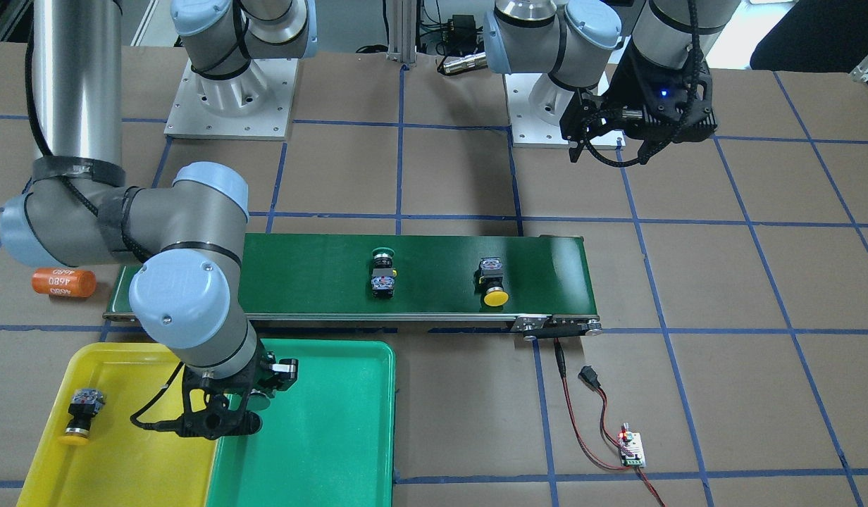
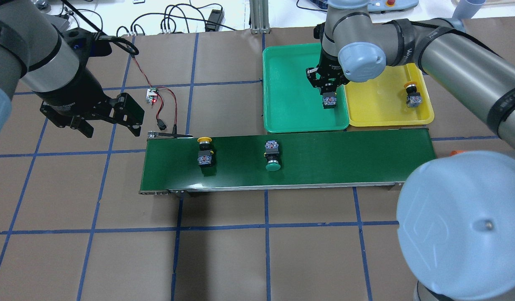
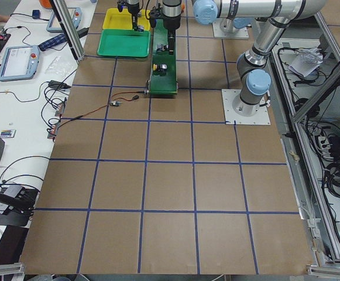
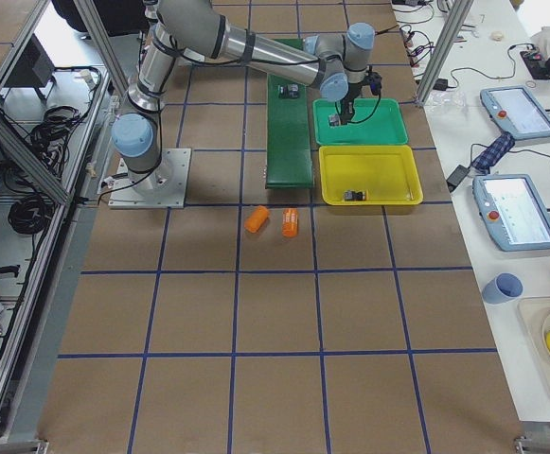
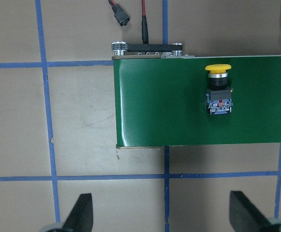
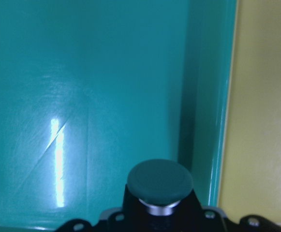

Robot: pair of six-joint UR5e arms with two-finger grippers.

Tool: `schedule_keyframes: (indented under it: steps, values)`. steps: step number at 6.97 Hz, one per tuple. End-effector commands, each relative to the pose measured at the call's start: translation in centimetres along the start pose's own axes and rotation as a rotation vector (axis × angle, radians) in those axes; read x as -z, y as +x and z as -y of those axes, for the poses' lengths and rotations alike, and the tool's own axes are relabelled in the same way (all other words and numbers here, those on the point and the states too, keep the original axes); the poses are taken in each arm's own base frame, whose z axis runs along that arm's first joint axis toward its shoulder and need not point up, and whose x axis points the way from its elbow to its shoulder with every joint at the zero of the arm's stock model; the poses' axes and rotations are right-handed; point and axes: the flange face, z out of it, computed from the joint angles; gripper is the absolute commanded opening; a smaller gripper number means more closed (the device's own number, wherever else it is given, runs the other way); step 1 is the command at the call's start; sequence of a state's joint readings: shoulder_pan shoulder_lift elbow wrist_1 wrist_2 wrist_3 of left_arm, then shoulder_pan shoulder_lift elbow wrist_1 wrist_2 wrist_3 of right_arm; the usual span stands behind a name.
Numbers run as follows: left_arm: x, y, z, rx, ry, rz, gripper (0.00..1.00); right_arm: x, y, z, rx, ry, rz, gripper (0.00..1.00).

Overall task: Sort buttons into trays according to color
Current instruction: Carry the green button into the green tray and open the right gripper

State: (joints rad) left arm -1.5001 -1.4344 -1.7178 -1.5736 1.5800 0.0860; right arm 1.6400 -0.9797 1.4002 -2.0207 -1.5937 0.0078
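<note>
Overhead exterior view: four small black-bodied push-button switches with round caps sit in the scene, two yellow and two green. One yellow-capped button (image 2: 205,151) and one green-capped button (image 2: 272,156) lie on their sides on the long dark-green conveyor belt (image 2: 345,163), well apart. The yellow one is toward the belt's 9 o'clock end and the green one is near its middle.

There are two trays. A shallow green plastic tray (image 2: 286,104) sits just beside a shallow yellow plastic tray (image 2: 378,113), at its 9 o'clock, and both lie along the belt's 12 o'clock edge. The second yellow-capped button (image 2: 413,94) lies in the yellow tray, toward 3 o'clock.

The left gripper (image 2: 110,128) hangs over the brown tabletop (image 2: 224,251) off the belt's 9 o'clock end. Its fingers (image 5: 81,212) are spread wide with nothing between them.

The right gripper (image 2: 327,93) has its fingers drawn narrow, clamped on the second green-capped button (image 2: 329,100). It is over the green tray's 4 o'clock part, near the rim next to the yellow tray. The button is clear of the tray floor.

Two orange cylinders (image 4: 256,219) lie on the tabletop. One small circuit board (image 2: 151,95) with red wires lies at the belt's 11 o'clock.
</note>
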Motion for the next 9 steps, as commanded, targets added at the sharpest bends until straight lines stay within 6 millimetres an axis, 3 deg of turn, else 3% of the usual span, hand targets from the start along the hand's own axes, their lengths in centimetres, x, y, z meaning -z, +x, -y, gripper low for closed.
schedule_keyframes:
  steps: [1, 2, 4, 5, 6, 9]
  values:
    - [0.1, 0.0, 0.0, 0.011, 0.006, -0.001, 1.0, -2.9, 1.7, 2.4, 0.045, -0.01, 0.001, 0.23]
    - [0.1, 0.1, 0.0, 0.011, 0.006, -0.004, 1.0, -3.4, 1.7, 2.4, 0.039, -0.01, -0.002, 0.39]
    - [0.6, 0.0, -0.5, -0.001, 0.015, 0.003, 1.0, -3.8, 1.7, 2.2, 0.031, -0.022, -0.003, 0.98]
    - [-0.1, 0.1, -0.8, -0.003, 0.007, 0.001, 1.0, -3.3, 1.6, 1.8, 0.031, -0.029, -0.004, 1.0]
    - [-0.5, 0.2, -1.0, -0.003, 0.012, 0.001, 1.0, -1.5, 1.5, 1.2, 0.033, -0.036, -0.004, 1.0]
    - [-0.5, 0.2, -1.0, -0.003, 0.029, 0.002, 1.0, 6.2, 3.2, -5.2, 0.071, -0.021, 0.003, 1.0]
